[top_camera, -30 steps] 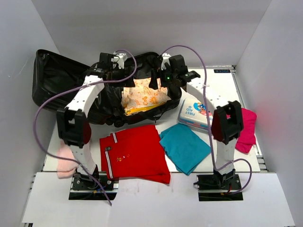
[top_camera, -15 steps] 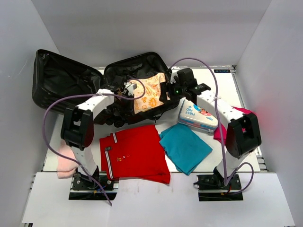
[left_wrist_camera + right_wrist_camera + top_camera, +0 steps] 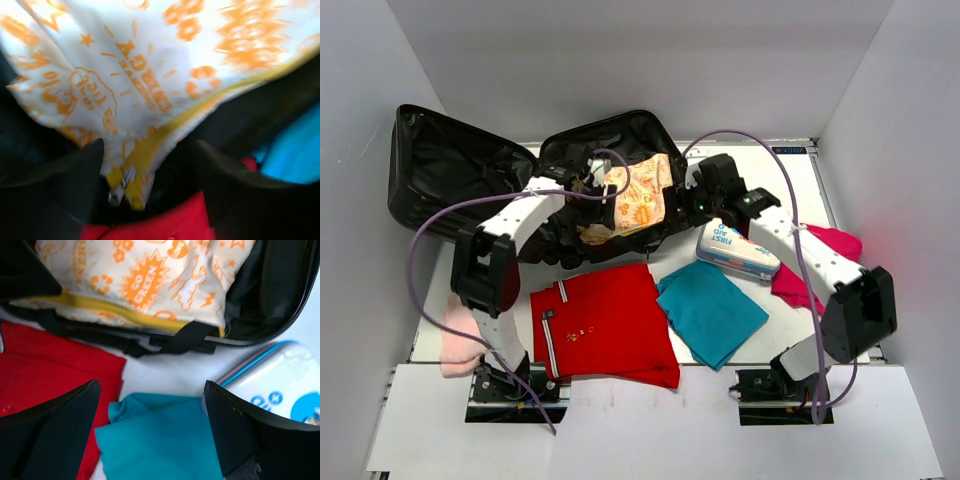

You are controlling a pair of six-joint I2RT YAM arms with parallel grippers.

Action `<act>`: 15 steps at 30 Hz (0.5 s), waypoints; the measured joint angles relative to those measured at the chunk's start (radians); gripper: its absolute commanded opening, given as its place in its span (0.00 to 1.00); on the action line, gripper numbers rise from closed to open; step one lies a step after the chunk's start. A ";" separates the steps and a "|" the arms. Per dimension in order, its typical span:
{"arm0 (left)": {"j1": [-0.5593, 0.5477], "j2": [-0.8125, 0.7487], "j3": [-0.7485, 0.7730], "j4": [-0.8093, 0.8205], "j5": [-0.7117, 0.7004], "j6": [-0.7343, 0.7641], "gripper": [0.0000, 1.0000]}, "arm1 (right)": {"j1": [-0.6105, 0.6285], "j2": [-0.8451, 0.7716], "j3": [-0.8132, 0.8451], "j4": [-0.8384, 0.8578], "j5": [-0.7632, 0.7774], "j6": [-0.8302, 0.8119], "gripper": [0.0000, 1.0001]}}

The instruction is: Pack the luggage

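Note:
The black luggage lies open at the back left, its lid [image 3: 440, 180] laid back and its base half [image 3: 620, 140] holding a white pouch [image 3: 640, 200] with orange print. My left gripper [image 3: 590, 193] is open over the pouch's near left corner. In the left wrist view the pouch [image 3: 150, 75], with its yellow zip edge, lies between my spread fingers [image 3: 75, 175]. My right gripper [image 3: 688, 208] is open and empty by the luggage's near right rim. In the right wrist view it [image 3: 150, 440] hovers above a teal cloth [image 3: 160, 445], with the pouch [image 3: 145, 275] beyond.
A red polo shirt [image 3: 605, 325] and the teal cloth [image 3: 710, 312] lie in front of the luggage. A first-aid tin [image 3: 735, 245] sits to the right, with a magenta cloth [image 3: 825, 265] further right. A pale pink cloth [image 3: 455, 340] lies at the near left edge.
The pouch is still lying in the luggage base. My right gripper has drawn back toward the near right; my left has dropped to the pouch's near corner.

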 measured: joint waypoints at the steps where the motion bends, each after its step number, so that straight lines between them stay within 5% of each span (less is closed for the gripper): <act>1: -0.006 -0.023 0.011 -0.005 -0.006 0.006 1.00 | 0.009 -0.021 -0.013 -0.007 0.006 0.005 0.90; 8: -0.064 -0.360 -0.021 -0.012 -0.079 0.020 1.00 | 0.061 -0.143 -0.124 -0.054 0.048 0.087 0.90; 15: -0.108 -0.780 -0.380 -0.127 -0.208 -0.194 1.00 | 0.188 -0.160 -0.210 -0.150 0.032 0.209 0.90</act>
